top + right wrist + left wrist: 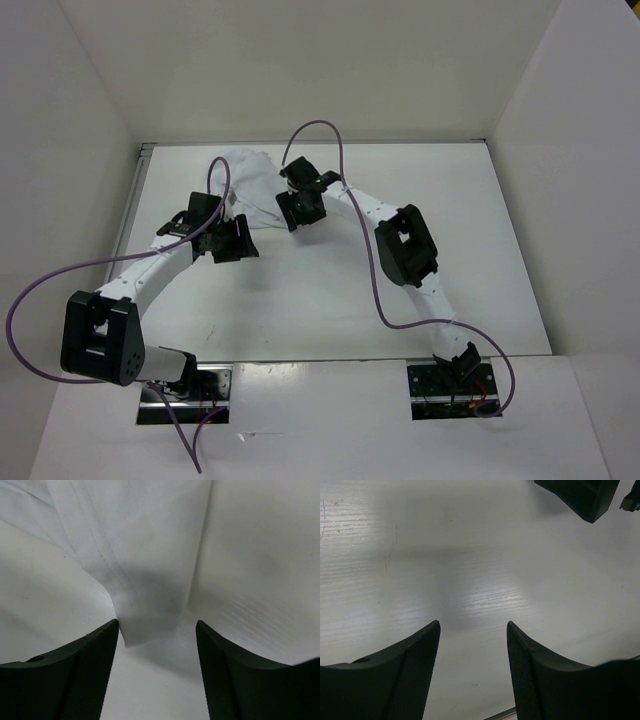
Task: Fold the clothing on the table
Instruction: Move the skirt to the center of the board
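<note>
The clothing (250, 172) lies bunched at the far side of the table (340, 300), close to the back edge. The right claw (300, 210) is at the clothing's near-right border, much nearer than the left one. In the right wrist view a hemmed flap of the clothing (145, 555) runs down toward that claw (157, 625), its stitched seam pointing almost straight at the gap. The flap's tip sits just inside the gap, closer to the left finger. The jaws stand wide apart and pinch nothing.

The left claw (228, 240) is on the near-left side of the clothing, a little apart from it. It is also released, with only bare tabletop between its fingers (420, 660).

My judgement is that the coming pinch falls to the right arm. It needs a short advance along the seam, toward the clothing.

In front of the clothing the tabletop is flat, matte and bare, which gives room to draw the cloth out. Behind and beside the clothing the white walls (300, 70) stand close. I cannot tell the heap's long axis from above.
</note>
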`<control>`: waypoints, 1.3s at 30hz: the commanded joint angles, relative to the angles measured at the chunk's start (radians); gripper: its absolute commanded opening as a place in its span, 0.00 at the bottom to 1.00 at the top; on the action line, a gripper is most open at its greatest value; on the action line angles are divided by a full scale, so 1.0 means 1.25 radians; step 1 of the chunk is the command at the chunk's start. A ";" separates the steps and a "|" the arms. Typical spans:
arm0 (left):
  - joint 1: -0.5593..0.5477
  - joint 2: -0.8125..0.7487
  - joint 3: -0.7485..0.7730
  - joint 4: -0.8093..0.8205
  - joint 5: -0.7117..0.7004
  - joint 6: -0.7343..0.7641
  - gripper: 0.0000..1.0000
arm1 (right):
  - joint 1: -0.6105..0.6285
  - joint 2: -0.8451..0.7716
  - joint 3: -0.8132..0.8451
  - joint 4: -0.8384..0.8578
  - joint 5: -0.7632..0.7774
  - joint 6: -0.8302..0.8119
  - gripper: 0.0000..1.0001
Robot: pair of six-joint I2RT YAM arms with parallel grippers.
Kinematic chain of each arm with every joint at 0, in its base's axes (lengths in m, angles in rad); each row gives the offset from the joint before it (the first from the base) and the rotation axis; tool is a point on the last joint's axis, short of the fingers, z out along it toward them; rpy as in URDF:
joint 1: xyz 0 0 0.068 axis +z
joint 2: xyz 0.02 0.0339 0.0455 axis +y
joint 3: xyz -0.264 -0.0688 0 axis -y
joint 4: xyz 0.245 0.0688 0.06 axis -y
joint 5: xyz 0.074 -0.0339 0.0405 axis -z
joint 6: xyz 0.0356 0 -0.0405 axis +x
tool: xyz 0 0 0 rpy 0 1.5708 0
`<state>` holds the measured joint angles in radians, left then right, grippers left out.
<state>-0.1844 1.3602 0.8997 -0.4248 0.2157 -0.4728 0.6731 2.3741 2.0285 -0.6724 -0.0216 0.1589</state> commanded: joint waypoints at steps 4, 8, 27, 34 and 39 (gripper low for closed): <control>0.005 0.003 0.026 0.017 0.010 0.014 0.63 | 0.019 0.041 0.036 -0.004 -0.026 0.002 0.51; 0.005 0.003 0.026 0.017 0.010 0.014 0.63 | 0.019 0.052 0.044 -0.012 -0.004 -0.006 0.07; 0.029 0.042 0.041 0.028 0.024 0.014 0.63 | 0.019 -0.471 -0.245 -0.238 0.202 0.126 0.66; 0.029 0.075 0.071 0.047 0.031 0.005 0.63 | 0.019 -0.215 0.035 -0.195 0.227 0.060 0.66; 0.029 0.067 0.078 0.047 0.031 -0.002 0.63 | 0.010 -0.016 0.285 -0.211 0.154 0.052 0.66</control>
<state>-0.1535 1.4563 0.9600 -0.3885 0.2356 -0.4744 0.6872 2.2684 2.2299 -0.9382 0.2138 0.2447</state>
